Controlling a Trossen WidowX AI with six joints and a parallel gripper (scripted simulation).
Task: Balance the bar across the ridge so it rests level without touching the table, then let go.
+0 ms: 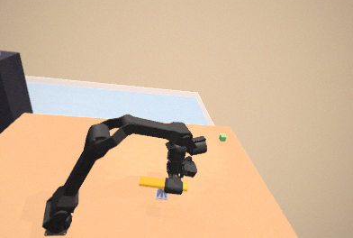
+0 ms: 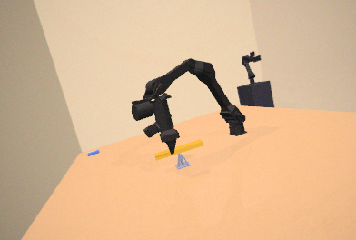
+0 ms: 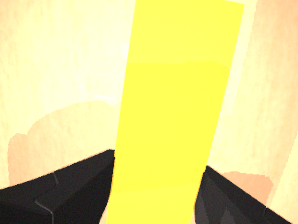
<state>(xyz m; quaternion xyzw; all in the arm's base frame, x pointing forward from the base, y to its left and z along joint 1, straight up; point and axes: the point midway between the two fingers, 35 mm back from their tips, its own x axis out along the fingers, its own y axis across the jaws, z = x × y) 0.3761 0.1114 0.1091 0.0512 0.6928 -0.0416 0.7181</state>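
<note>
The yellow bar (image 1: 150,182) (image 2: 192,146) (image 3: 172,110) is held above the table, over the ridge. It runs lengthwise away from the arm's base and looks about level. The pale grey-blue ridge (image 1: 161,195) (image 2: 182,162) stands on the table under the bar's middle part. Its top is at or just below the bar's underside; I cannot tell whether they touch. My gripper (image 2: 172,152) (image 3: 156,167) points down and is shut on the bar, one finger on each side, off-centre toward the end far from the base. In the top view the fingertips are hidden.
A small green block (image 1: 222,137) lies near the table's far corner. A blue block (image 2: 93,153) lies near a table edge in the exterior view. A dark cabinet (image 1: 13,87) (image 2: 256,95) stands beyond the table, with another small arm (image 2: 248,67) on it.
</note>
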